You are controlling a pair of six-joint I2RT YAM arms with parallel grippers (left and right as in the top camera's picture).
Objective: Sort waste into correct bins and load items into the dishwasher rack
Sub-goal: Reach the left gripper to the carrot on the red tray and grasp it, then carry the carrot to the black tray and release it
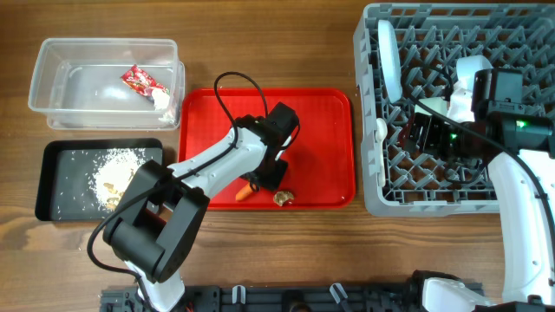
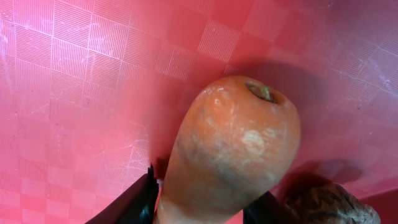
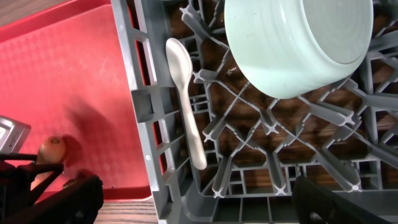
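My left gripper [image 1: 258, 182] is down on the red tray [image 1: 321, 113], its fingers [image 2: 205, 208] closed on either side of the orange carrot [image 2: 233, 146], which also shows in the overhead view [image 1: 245, 192]. A beige food scrap [image 1: 283, 198] lies beside it. My right gripper [image 3: 199, 199] is open and empty above the front left of the grey dishwasher rack [image 1: 520, 30]. In the rack are a white spoon [image 3: 186, 99], a light blue bowl [image 3: 298, 43] and a light blue plate [image 1: 388, 61] on edge. The yellow cup is out of view.
The clear tub [image 1: 52, 78] at the back left holds a red-and-white wrapper [image 1: 141, 81] and white tissue [image 1: 162, 100]. The black tray [image 1: 61, 156] in front of it holds beige crumbs [image 1: 117, 173]. The rack's wall [image 3: 140, 93] stands close to the red tray [image 3: 56, 74].
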